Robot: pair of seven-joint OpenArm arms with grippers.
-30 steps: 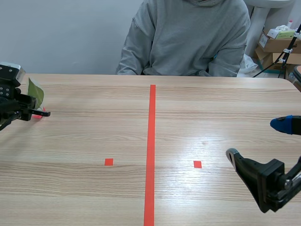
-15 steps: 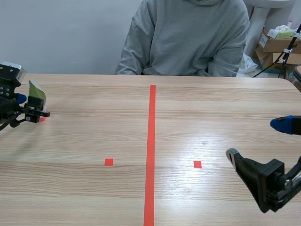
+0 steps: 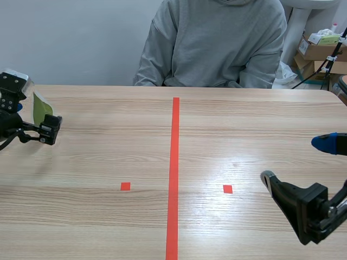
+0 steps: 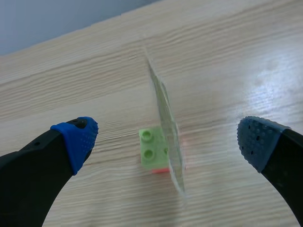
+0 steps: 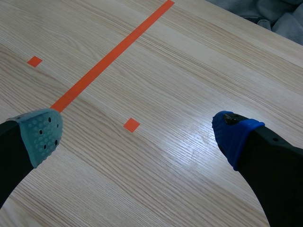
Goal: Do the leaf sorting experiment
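Note:
A laminated green leaf card (image 3: 40, 107) stands upright at the table's far left. In the left wrist view it shows edge-on (image 4: 163, 118), slotted into a small light-green brick (image 4: 150, 147) on a red piece. My left gripper (image 3: 34, 121) is open around it, one blue-padded finger on each side (image 4: 75, 138), neither touching the card. My right gripper (image 3: 297, 162) stands open well above the right side of the table, with nothing between its fingers (image 5: 43, 135), over bare wood near a red square mark (image 5: 131, 125).
A person in a grey hoodie (image 3: 217, 43) sits across the table. An orange-red tape line (image 3: 173, 173) runs down the middle of the table (image 3: 108, 157). Cardboard boxes (image 3: 320, 51) stand behind the table's far right corner.
My left gripper has opened and let go of the leaf card, which stays standing on its brick. The right arm has not moved.

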